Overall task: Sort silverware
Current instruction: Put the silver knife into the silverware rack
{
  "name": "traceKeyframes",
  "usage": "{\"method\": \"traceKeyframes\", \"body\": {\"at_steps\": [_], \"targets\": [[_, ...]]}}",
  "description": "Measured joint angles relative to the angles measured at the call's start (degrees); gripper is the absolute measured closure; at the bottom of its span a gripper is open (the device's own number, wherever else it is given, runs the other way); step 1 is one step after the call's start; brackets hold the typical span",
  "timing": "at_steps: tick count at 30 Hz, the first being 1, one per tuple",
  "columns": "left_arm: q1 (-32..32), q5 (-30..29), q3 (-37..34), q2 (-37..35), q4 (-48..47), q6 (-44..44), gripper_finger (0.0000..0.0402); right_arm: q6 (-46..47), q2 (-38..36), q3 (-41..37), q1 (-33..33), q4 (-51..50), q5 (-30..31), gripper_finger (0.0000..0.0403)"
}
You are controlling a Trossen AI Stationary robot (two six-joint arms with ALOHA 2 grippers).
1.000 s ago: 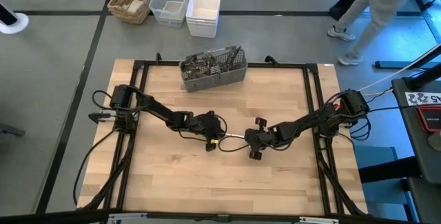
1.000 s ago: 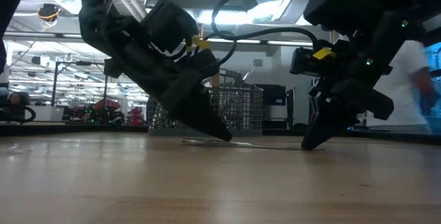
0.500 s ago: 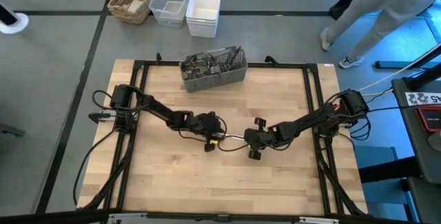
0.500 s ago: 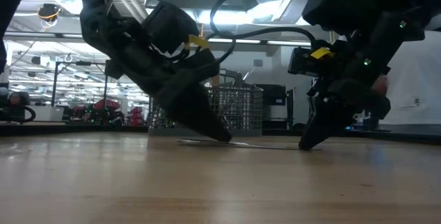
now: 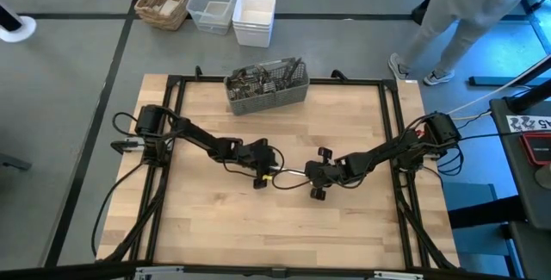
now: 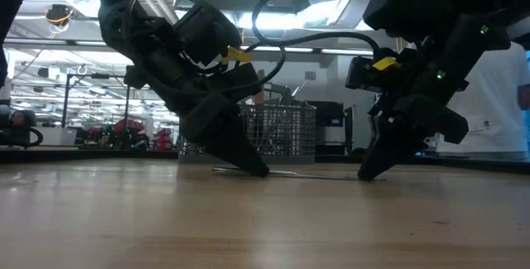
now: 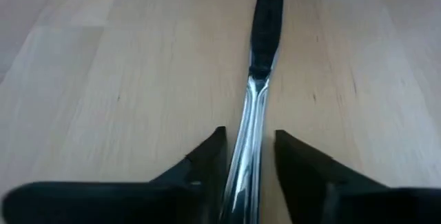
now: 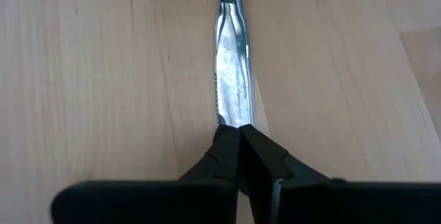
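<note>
Two robot arms are meeting at the middle of the wooden counter [image 5: 215, 220] over a single table knife [image 5: 291, 171], which is lying flat on the wood between them. The right hand [image 8: 239, 141] is clenching its fingertips on the knife's blade end. The left hand [image 7: 249, 156] is straddling the handle end, its fingers [image 7: 207, 162] standing apart on either side of the shiny metal without pinching it. Toward the counter's far edge, the remaining silverware [image 5: 265, 75] is standing bunched in a grey mesh caddy [image 5: 267, 92]. Beyond the counter, a wicker basket [image 5: 164, 1] and two plastic bins [image 5: 234, 8] are sitting on the floor, and a person [image 5: 465, 13] is standing near the far right corner.
</note>
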Motion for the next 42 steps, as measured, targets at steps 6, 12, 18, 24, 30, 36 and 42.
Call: {"method": "traceKeyframes", "body": {"at_steps": [6, 12, 18, 24, 30, 36, 42], "targets": [[0.0, 0.09, -0.16, 0.09, -0.28, -1.3, 0.0364, 0.24, -0.1, 0.0, -0.06, 0.02, -0.07, 0.0382], [0.11, 2.21, -0.22, 0.12, -0.26, -3.02, 0.0364, 0.4, -0.32, 2.61, -0.03, -3.1, -1.2, 0.0381], [0.66, 4.81, -0.26, 0.15, -0.17, -8.86, 0.0352, -0.15, -0.35, 7.53, 0.08, -5.92, -3.37, 0.0381], [1.13, 7.99, -0.26, 0.2, -0.08, -12.83, 0.0361, -1.07, -0.4, 9.07, 0.04, -7.02, -5.17, 0.0354], [1.72, 11.11, -0.3, 0.22, 0.0, -16.67, 0.0355, -1.55, -0.42, 9.07, 0.04, -10.13, -1.52, 0.0275], [2.02, 13.21, -0.36, 0.26, 0.25, -20.52, 0.0359, -8.43, 0.78, 9.07, 0.0, -12.96, 3.05, 0.0232], [2.09, 14.73, -0.43, 0.31, 1.31, -21.8, 0.0355, -12.1, 4.04, 9.14, 0.02, -12.42, 2.97, 0.0232]]}}
